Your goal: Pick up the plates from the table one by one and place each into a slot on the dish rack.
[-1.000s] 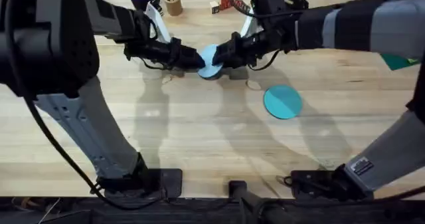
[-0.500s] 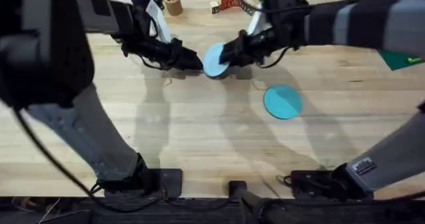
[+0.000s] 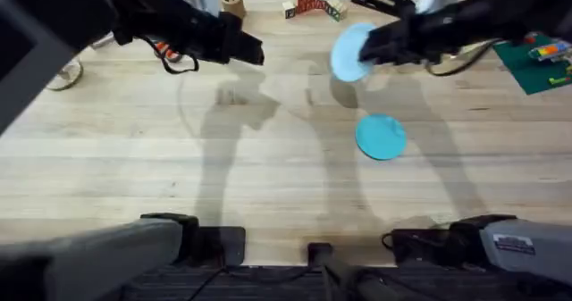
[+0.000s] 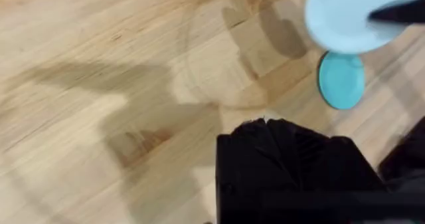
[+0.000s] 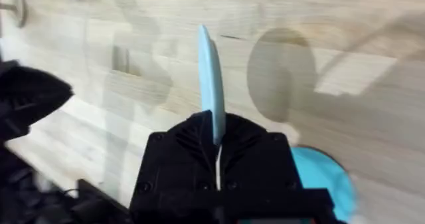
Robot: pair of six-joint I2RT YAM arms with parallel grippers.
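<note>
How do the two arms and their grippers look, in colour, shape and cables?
Both arms are black with grey segments. The left gripper and right gripper have black fingers on blocky black bodies. Black cables loop beside each wrist. A small label sits on the right arm's grey base segment.

wooden table [image 3: 268, 176], teal plate [image 3: 381, 137] flat on it, toy blocks [image 3: 308, 1] at far edge

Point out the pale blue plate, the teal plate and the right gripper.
pale blue plate [image 3: 349, 51], overhead view, centre of its face.
teal plate [image 3: 381, 137], overhead view, middle of its top.
right gripper [image 5: 218, 143], right wrist view, between its fingers, shut on the plate's edge.
</note>
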